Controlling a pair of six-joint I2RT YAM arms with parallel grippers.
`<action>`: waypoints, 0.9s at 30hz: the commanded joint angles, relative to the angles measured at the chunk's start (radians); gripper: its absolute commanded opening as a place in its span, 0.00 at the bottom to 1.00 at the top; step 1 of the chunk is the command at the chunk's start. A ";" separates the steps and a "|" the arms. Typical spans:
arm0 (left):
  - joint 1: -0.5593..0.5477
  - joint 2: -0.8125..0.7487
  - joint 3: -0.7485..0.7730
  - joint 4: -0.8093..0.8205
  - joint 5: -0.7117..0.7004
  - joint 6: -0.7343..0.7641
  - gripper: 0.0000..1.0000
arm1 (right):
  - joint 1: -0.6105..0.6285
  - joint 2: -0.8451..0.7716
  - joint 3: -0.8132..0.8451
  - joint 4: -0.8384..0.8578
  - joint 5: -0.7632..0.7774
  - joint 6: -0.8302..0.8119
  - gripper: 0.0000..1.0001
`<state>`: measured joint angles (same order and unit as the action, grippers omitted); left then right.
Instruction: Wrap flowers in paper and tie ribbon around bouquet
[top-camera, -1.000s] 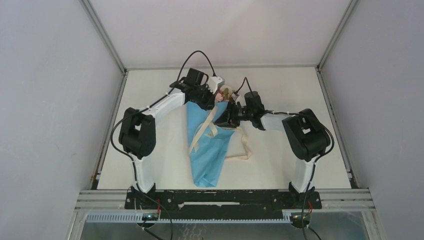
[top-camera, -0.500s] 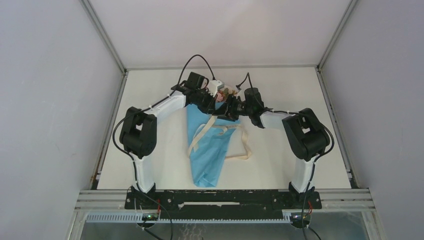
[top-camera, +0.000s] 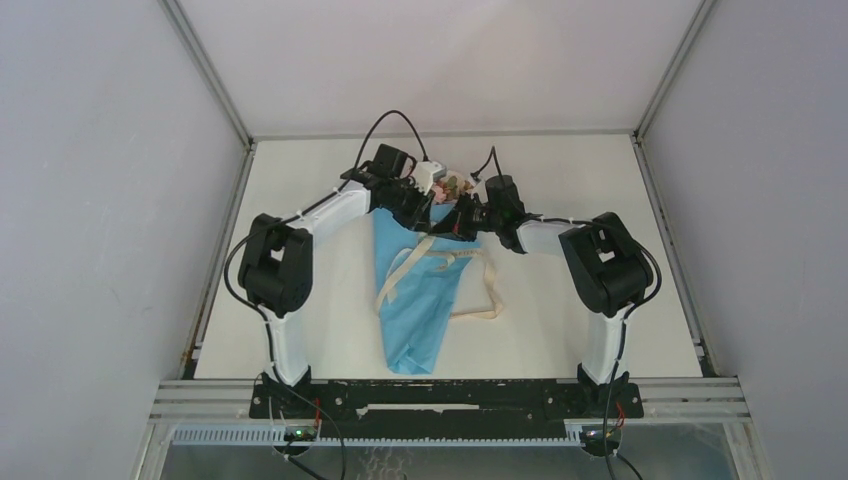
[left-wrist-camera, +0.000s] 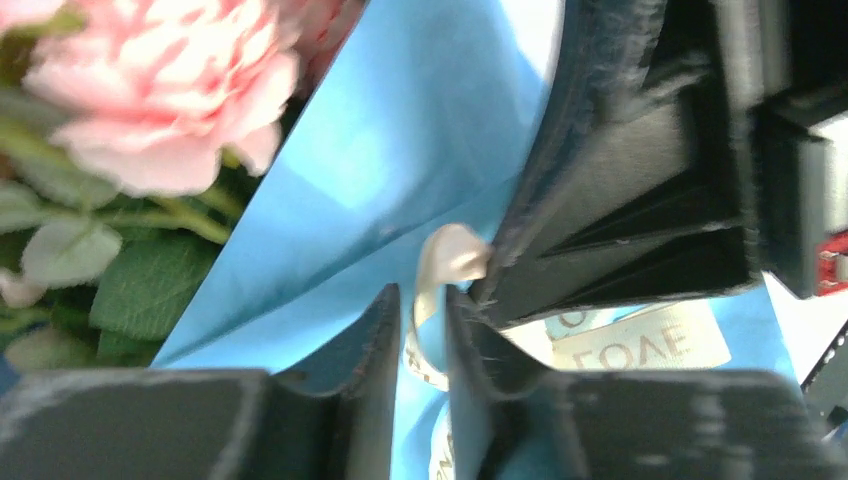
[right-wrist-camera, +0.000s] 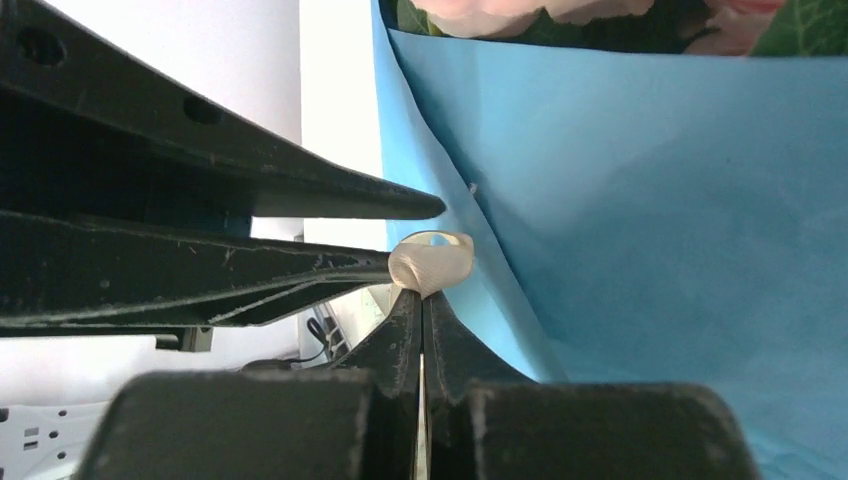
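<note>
The bouquet lies on the table as a sky-blue paper (top-camera: 415, 300) cone, point toward me, with the pink and cream flowers (top-camera: 452, 185) at its far end. The cream ribbon (top-camera: 440, 255) crosses the cone and loops off to the right. Both grippers meet at the cone's upper part. My right gripper (right-wrist-camera: 422, 295) is shut on a small fold of ribbon (right-wrist-camera: 432, 262) against the paper (right-wrist-camera: 650, 200). My left gripper (left-wrist-camera: 420, 300) has its jaws slightly apart, and the ribbon (left-wrist-camera: 450, 255) runs loosely through the narrow gap. Flowers (left-wrist-camera: 150, 100) fill the upper left of the left wrist view.
The white table (top-camera: 600, 170) is boxed in by grey walls on three sides. Black cables (top-camera: 400, 110) arch above the wrists. A metal rail (top-camera: 450, 395) carries the arm bases at the near edge. A printed stretch of ribbon (left-wrist-camera: 640, 345) lies on the paper.
My right gripper moved up the cone toward the left gripper and closed on the ribbon. The left jaws have parted slightly from shut. The ribbon's crossing has shifted on the cone.
</note>
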<state>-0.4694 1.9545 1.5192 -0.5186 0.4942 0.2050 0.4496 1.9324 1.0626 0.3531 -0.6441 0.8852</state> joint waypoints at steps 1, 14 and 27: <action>0.047 -0.092 0.065 -0.176 -0.034 0.064 0.42 | -0.011 -0.035 0.030 -0.035 0.008 -0.047 0.00; 0.058 -0.145 -0.061 -0.334 0.017 0.249 0.63 | -0.007 -0.054 0.029 -0.077 0.009 -0.089 0.00; 0.022 -0.077 -0.088 -0.300 -0.062 0.247 0.21 | -0.026 -0.096 0.031 -0.069 0.023 -0.100 0.00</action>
<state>-0.4175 1.8946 1.4521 -0.8295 0.4160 0.4248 0.4397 1.9022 1.0630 0.2470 -0.6323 0.8047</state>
